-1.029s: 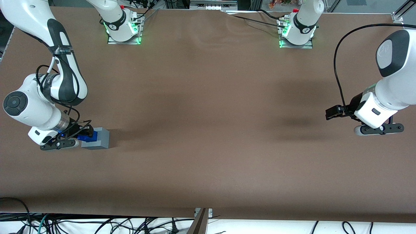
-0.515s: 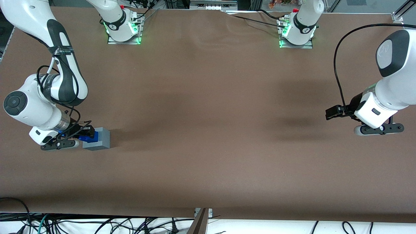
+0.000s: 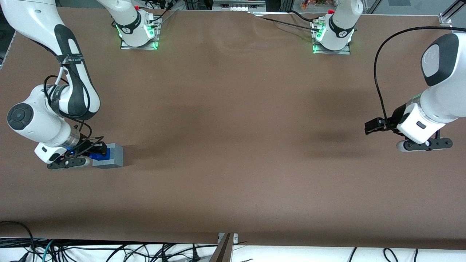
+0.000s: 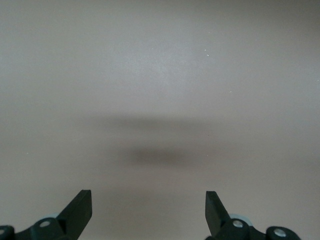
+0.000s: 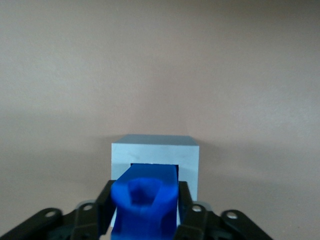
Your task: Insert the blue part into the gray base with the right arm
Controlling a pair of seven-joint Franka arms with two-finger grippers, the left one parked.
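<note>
1. Right wrist view showed the blue part [image 5: 145,202] clamped between the black fingers [image 5: 104,207] of the gripper [image 5: 144,210], its leading end entering the square hole of the gray base [image 5: 156,155].
2. In the front view, at the lower left of the frame, the blue part [image 3: 97,156] sat against the gray base [image 3: 110,156].
3. The right arm [image 3: 40,123] hung low just above the brown table [image 3: 233,145].
</note>
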